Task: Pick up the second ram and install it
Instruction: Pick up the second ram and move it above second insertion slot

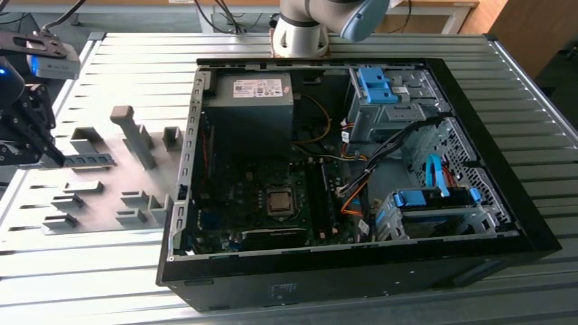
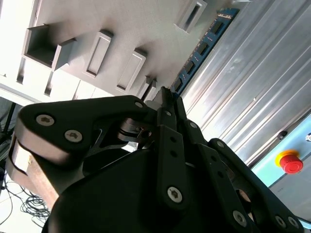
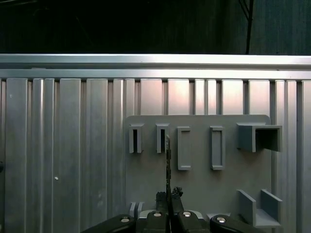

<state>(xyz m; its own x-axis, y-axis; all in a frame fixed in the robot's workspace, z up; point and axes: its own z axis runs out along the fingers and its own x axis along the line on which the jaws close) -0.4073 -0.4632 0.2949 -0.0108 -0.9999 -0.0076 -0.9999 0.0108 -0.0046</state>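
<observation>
The second ram [image 1: 91, 161] is a thin blue-green stick with dark chips, at the exterior view's left over the grey holder plate [image 1: 99, 206]. My black gripper [image 1: 53, 160] holds it near its middle, fingers pressed together on the board. In the second wrist view the ram [image 2: 201, 46] runs away from the gripper [image 2: 165, 97] along the plate's edge. In the first wrist view the ram [image 3: 168, 155] shows edge-on, rising from the gripper [image 3: 168, 194] between grey holder blocks [image 3: 160, 138]. It no longer rests on the plate.
The open computer case [image 1: 532, 237] lies on the slatted metal table, its motherboard [image 1: 262, 223] with long dark slots [image 1: 318, 193] exposed. A tall grey upright [image 1: 135, 135] stands on the plate near the case. A red stop button [image 2: 290, 162] sits beyond the table.
</observation>
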